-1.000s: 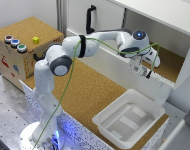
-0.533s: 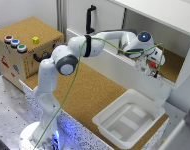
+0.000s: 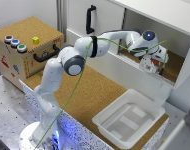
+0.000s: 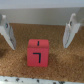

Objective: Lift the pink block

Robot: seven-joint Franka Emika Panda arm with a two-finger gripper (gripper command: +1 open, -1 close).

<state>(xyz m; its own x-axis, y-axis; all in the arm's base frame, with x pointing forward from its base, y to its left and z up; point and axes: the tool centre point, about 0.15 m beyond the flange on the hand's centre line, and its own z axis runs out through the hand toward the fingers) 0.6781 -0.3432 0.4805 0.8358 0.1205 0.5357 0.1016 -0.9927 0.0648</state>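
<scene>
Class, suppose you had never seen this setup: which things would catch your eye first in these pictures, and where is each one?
First, the white robot arm stretching from its base across the cork floor into the open shelf on the exterior view's right, where its gripper hangs low. In the wrist view the pink block sits on cork between the open fingers, untouched. A white tray lies in the foreground.

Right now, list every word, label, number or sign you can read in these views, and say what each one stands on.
Pink block: a black mark on its facing side, shaped like a "7" or a hooked line; no clear word or number.
Cork box at the exterior view's left: small reddish marks on its front, too blurred to read.
White tray: no text visible.
Nothing else legible.
</scene>
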